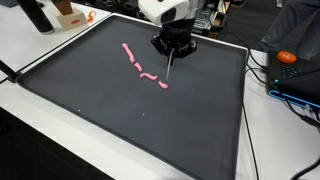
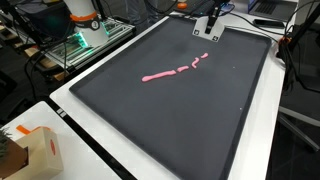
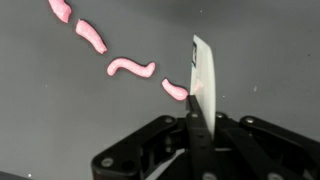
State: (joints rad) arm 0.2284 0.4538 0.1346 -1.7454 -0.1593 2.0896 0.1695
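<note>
A line of several pink, worm-like pieces (image 1: pixel 140 66) lies across a large black mat (image 1: pixel 120 120), also seen in an exterior view as pink pieces (image 2: pixel 172 72). My gripper (image 3: pixel 197 128) is shut on a thin white blade (image 3: pixel 203 72) that stands edge-on to the mat. In the wrist view the blade's tip reaches well past the last pink piece (image 3: pixel 176 90) in the line, above the mat and not touching it. In both exterior views the gripper (image 1: pixel 170 50) (image 2: pixel 212 30) hangs over the far part of the mat at that end of the line.
The mat has a raised dark rim (image 2: pixel 120 150) and lies on a white table. A cardboard box (image 2: pixel 35 150) stands off one corner. An orange object (image 1: pixel 287 58) and cables lie beside the mat. The robot base (image 2: pixel 82 20) stands at the back.
</note>
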